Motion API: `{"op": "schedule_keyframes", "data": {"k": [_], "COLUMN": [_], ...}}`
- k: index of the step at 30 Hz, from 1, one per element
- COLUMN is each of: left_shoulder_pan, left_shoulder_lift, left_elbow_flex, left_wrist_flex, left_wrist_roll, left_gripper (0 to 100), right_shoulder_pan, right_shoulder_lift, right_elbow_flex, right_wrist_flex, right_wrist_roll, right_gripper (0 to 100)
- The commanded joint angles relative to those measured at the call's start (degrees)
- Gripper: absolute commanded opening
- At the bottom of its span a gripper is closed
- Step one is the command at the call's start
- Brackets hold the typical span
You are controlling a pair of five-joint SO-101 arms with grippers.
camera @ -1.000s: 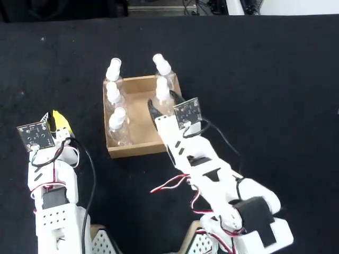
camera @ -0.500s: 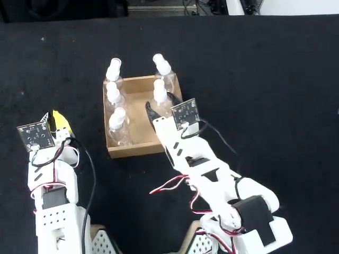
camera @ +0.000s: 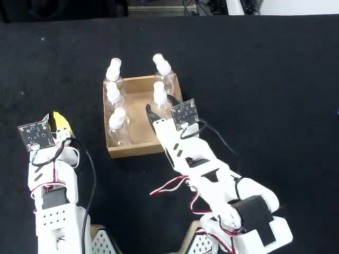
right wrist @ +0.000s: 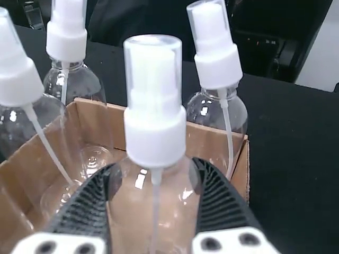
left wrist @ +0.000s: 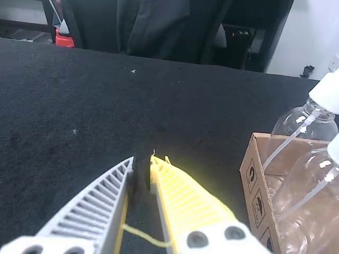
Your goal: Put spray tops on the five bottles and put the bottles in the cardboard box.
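A: How is the right claw (right wrist: 156, 166) held?

B: It is pinched on a bottle (right wrist: 153, 132), which is stood in the cardboard box (camera: 135, 150), on its right side.

A: And farther out?

B: Four other bottles (camera: 117, 120) are seen in the box, all with spray tops. The left claw (left wrist: 142, 164) is pressed together, empty, over the surface (camera: 254, 79) at left. Only the release is judged to remain.

In cardboard box (camera: 133, 150): three bottles (camera: 118, 129) along left side, two along right
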Motion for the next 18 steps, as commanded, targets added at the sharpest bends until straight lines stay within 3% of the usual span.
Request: {"op": "schedule_keyframes", "data": {"k": [1,9,15,18], "left_shoulder_pan": [0.04,0.04,0.04,0.04], "left_shoulder_lift": [-0.62,-0.62,-0.62,-0.62], "left_elbow_flex": [1.27,1.27,1.27,1.27], "left_wrist_flex": [0.26,0.35,0.35,0.35], "left_wrist_roll": [0.00,0.00,0.00,0.00], "left_gripper": [4,4,4,4], "right_shoulder_pan": [-0.97,-0.97,-0.97,-1.05], "right_shoulder_lift": [0.04,-0.04,-0.04,-0.22], "right_elbow_flex": [-0.31,-0.04,0.48,1.01], "right_wrist_flex": [0.26,0.09,0.35,0.09], "right_wrist_roll": [0.00,0.09,0.09,0.26], "right_gripper": [4.7,5.8,27.8,33.2]}}
